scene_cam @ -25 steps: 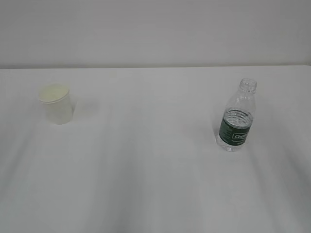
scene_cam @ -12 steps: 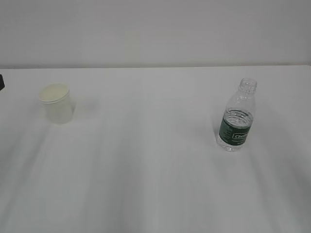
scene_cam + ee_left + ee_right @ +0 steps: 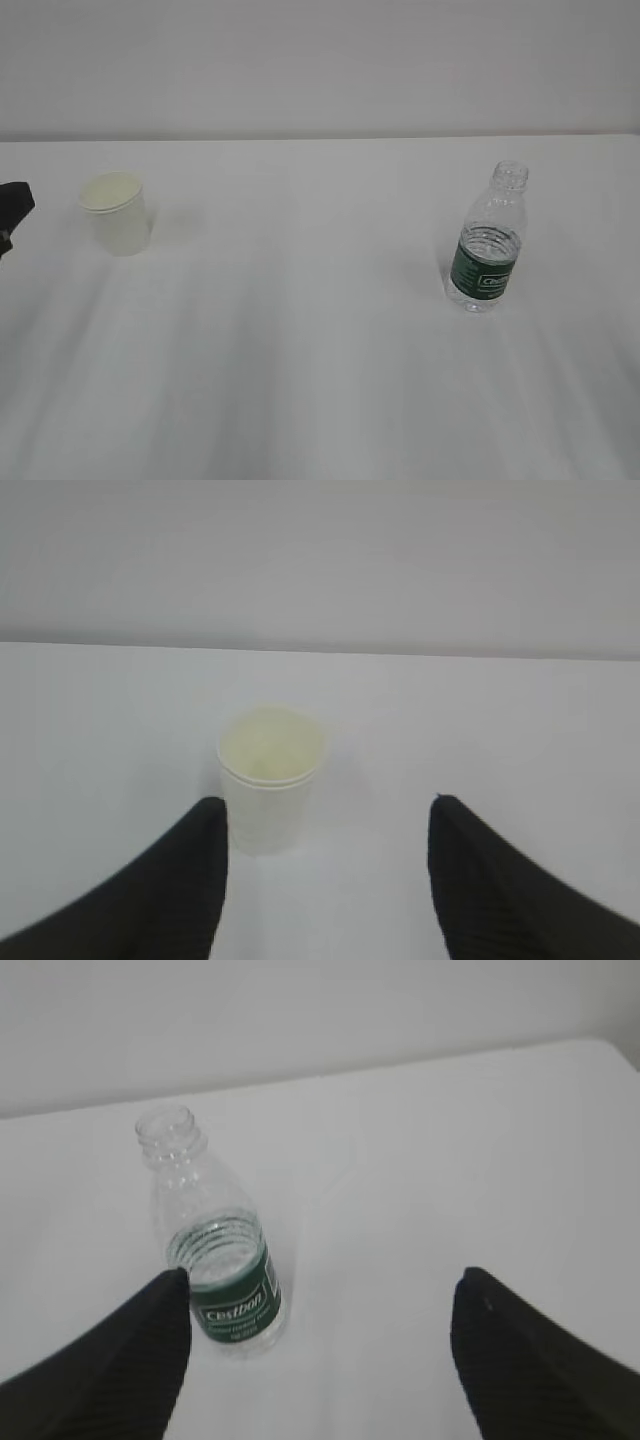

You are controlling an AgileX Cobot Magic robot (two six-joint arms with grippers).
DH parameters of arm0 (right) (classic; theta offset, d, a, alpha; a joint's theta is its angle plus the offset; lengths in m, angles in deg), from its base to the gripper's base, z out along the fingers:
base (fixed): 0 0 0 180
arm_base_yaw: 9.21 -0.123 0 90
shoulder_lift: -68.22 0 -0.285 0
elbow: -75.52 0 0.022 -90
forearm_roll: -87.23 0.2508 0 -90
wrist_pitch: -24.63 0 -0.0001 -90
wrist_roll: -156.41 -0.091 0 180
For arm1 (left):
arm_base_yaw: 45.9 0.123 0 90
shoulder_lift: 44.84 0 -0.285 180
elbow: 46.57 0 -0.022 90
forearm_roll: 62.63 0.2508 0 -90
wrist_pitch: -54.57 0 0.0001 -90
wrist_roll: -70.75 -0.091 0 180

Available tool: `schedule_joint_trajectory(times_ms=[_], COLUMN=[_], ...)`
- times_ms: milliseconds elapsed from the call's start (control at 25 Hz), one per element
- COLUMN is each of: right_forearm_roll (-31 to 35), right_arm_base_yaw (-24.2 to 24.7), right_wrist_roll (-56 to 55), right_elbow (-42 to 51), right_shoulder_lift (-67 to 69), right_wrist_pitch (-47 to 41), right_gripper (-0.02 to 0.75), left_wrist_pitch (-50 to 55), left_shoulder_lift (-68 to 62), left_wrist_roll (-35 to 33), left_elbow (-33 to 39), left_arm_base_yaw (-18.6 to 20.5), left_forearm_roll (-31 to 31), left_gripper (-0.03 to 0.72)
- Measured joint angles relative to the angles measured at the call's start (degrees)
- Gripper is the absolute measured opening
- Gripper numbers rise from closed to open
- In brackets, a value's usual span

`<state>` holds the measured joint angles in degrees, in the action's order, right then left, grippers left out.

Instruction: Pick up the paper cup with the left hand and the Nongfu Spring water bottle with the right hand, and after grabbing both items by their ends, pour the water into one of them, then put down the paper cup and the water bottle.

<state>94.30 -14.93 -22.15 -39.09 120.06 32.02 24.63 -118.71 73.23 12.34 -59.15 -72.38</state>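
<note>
Left gripper (image 3: 325,880) wide open, holding nothing, with paper cup (image 3: 270,775) upright on table (image 3: 520,730) ahead and off-centre, close to the left finger (image 3: 165,890). Seen from outside, only a dark edge of left hand (image 3: 14,212) at the frame border, well apart from the cup. Right gripper (image 3: 320,1360) also spread wide and empty; C'estbon water bottle (image 3: 212,1250) upright, capless, just beside its left finger (image 3: 120,1370), far from the middle of the opening.

Risks, as judged: advancing straight could drive a finger into cup or bottle rather than around it. Light cup likely to skid or tip; open bottle likely to topple and spill water. Squeezing too hard could crush the cup or push water out of the neck. Recentring first advisable.
</note>
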Motion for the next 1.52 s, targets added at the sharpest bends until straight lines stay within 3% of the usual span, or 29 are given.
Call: schedule_joint_trajectory(times_ms=[240, 400, 720, 1080, 1520], right_forearm_roll=[-7.6, -14.1, -24.9, -25.2, -20.4], right_arm_base_yaw=[0.0, 0.0, 0.0, 0.0, 0.0], right_wrist_roll=[-5.4, -13.7, -14.4, -13.5, -6.0], right_elbow=[1.2, 5.0, 6.8, 6.8, 5.5], right_shoulder_lift=[0.4, 4.4, 19.8, 37.7, 50.0], right_wrist_pitch=[8.4, 21.7, 38.8, 56.6, 57.9], right_gripper=[0.601, 0.596, 0.596, 0.595, 0.595], left_wrist_pitch=[-6.8, -12.7, -28.7, -35.2, -35.4], left_shoulder_lift=[-4.6, -10.5, -21.0, -24.4, -31.9], left_wrist_roll=[0.4, 2.6, 4.3, 4.4, 4.5], left_elbow=[1.0, 1.0, 3.1, 6.2, 6.2], left_arm_base_yaw=[-2.7, -4.7, -6.7, -6.7, -6.7], left_forearm_roll=[0.0, 1.2, 6.6, 7.0, 7.3], left_gripper=[0.452, 0.446, 0.420, 0.419, 0.409])
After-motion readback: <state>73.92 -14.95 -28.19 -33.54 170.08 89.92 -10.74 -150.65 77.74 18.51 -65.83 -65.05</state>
